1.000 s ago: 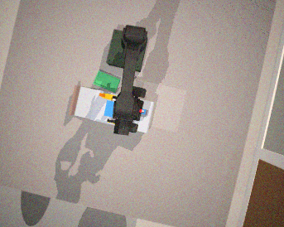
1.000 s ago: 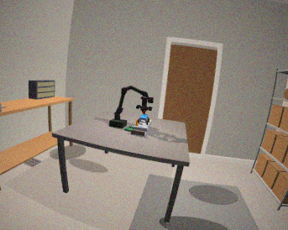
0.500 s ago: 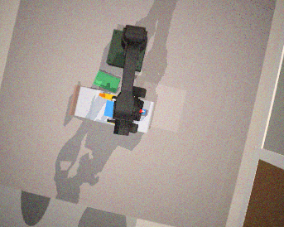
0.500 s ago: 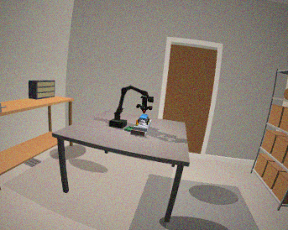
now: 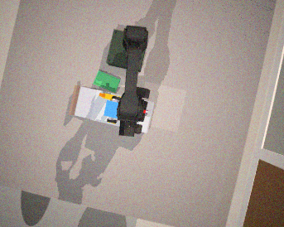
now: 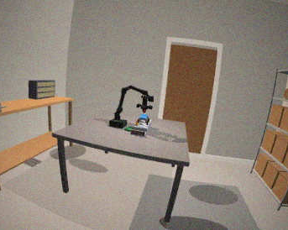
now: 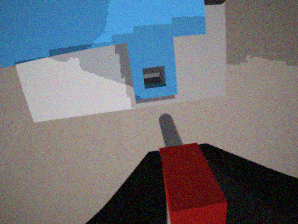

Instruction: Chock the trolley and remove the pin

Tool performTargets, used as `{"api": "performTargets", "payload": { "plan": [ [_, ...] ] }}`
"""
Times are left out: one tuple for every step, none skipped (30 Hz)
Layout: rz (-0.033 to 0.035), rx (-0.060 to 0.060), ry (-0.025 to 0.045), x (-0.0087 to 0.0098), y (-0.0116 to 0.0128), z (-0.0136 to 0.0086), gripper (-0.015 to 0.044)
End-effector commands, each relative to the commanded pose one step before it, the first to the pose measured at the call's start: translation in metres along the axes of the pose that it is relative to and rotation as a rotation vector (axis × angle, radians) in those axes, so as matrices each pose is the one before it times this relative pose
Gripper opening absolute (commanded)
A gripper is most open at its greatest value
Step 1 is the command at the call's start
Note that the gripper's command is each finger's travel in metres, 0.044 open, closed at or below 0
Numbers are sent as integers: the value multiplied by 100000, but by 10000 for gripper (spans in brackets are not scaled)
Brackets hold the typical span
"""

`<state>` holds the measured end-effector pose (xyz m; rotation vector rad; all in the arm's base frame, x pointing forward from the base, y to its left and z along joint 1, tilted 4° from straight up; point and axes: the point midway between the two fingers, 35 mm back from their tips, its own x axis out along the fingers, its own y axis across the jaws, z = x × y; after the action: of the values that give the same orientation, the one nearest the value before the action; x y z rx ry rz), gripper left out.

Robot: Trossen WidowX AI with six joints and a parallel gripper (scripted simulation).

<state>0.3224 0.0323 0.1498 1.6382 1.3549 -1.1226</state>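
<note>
The blue trolley (image 5: 111, 108) (image 6: 144, 117) (image 7: 155, 15) stands on the pale ramp (image 5: 85, 103) (image 7: 55, 100). The yellow chock (image 5: 108, 96) with its orange handle lies on the ramp at the downhill side of a dark wheel; whether they touch is too small to tell. My gripper (image 7: 178, 158) is shut on the red head of the stop pin (image 5: 145, 111) (image 7: 192, 175). The pin's grey shaft shows beyond the head, its tip apart from the blue bracket (image 7: 155, 50), whose square hole looks empty. The green tray (image 5: 107, 81) (image 6: 128, 129) stands beside the ramp.
The arm's dark base (image 5: 116, 50) (image 6: 117, 123) stands on the table (image 6: 104, 136) behind the tray. The arm reaches over the ramp's uphill end and hides part of it from above. A brown board (image 5: 74, 100) closes the ramp's downhill end.
</note>
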Motion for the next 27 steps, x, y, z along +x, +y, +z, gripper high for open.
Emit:
{"api": "performTargets", "payload": {
  "plan": [
    [863,222,704,-90,154,-771,0],
    [1,-1,16,13,8,-144,0],
    [2,-1,14,4,12,-142,0],
    [1,-1,15,4,11,-139,0],
    [4,-2,21,-10,34,-209,0],
    [2,-1,11,-5,16,-102,0],
    [3,-1,9,-17,33,-101,0],
    [4,-2,11,-20,38,-118,0],
    [-5,2,-1,4,-52,9,0],
    [-14,6,-2,11,-156,26,0],
    [-18,7,-1,16,-201,18,0],
    [-28,11,-2,27,-308,30,0],
    [-31,12,0,29,-338,19,0],
    [-33,13,0,34,-358,23,0],
    [-30,12,1,33,-332,11,0],
    [-30,12,1,36,-325,14,0],
    [-28,11,1,29,-307,7,0],
    [-28,11,1,32,-310,9,0],
    [-27,11,1,22,-301,1,0],
    [-29,11,2,26,-318,4,0],
    [-35,14,2,20,-381,-5,0],
    [-32,12,2,22,-349,-1,0],
    [-32,13,2,14,-353,-8,0],
    [-28,11,2,15,-304,-4,0],
    [-30,12,2,10,-328,-10,0],
    [-30,12,2,14,-334,-7,0],
    [-33,13,3,8,-363,-15,0]
  ]
}}
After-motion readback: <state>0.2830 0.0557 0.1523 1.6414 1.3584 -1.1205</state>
